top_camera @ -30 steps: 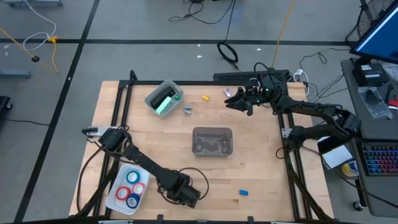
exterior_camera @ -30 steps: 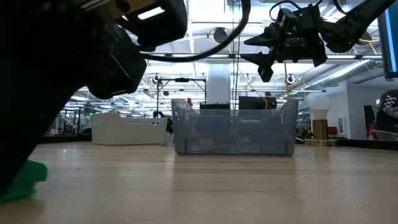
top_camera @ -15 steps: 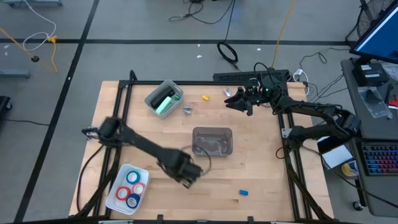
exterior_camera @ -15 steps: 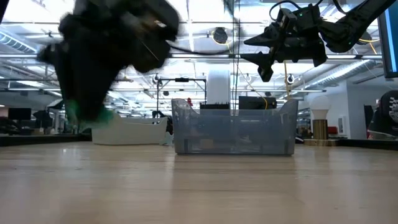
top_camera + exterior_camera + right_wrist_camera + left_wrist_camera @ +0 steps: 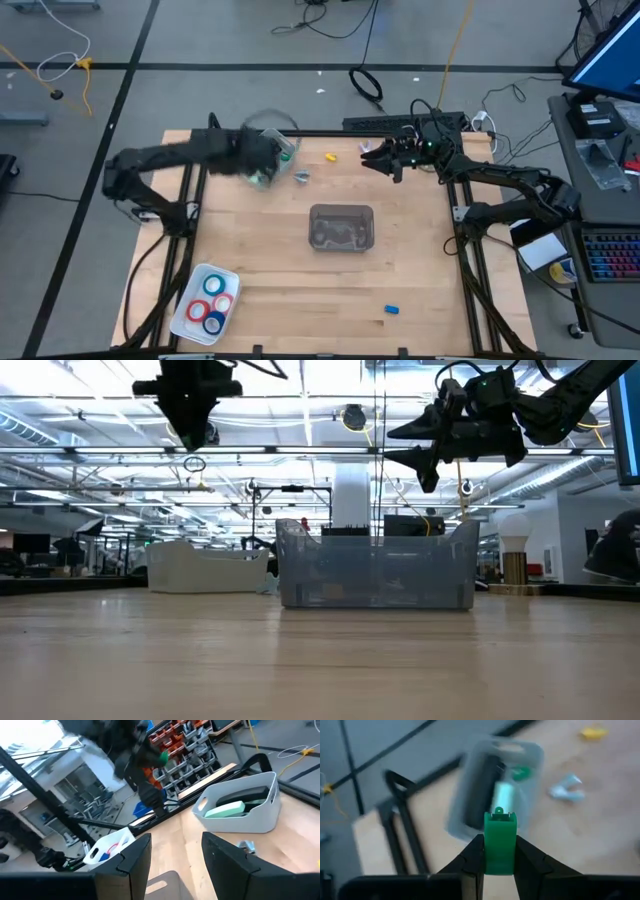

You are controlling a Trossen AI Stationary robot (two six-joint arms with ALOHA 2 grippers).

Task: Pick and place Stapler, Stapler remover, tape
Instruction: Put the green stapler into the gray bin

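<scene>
My left gripper (image 5: 500, 847) is shut on a small bright green block (image 5: 500, 832) and hangs above the grey bin (image 5: 287, 148) at the table's far left. The bin holds the pale mint-green stapler (image 5: 503, 796) and a dark bar beside it. A silvery stapler remover (image 5: 301, 178) lies on the wood just right of the bin. The tape rings (image 5: 212, 300) lie in a white tray at the near left. My right gripper (image 5: 368, 160) is open and empty, raised near the far right edge. My left gripper pinches the green block's two long sides (image 5: 490, 857) between its two fingers. The block's knobbed end (image 5: 499, 811) sticks out past the fingertips. The fingers point down from above. The block is lifted clear, over the grey bin.
A clear plastic bin (image 5: 341, 226) stands mid-table. A small yellow piece (image 5: 330, 157) lies near the far edge and a small blue piece (image 5: 392, 309) near the front right. Black frame rails (image 5: 190, 190) run along the table's left and right sides.
My left gripper, shut on the green block, has risen from the table's near edge and swung fast toward the far left, ending above the grey bin. The block has been lifted clear of the table and carried along.
</scene>
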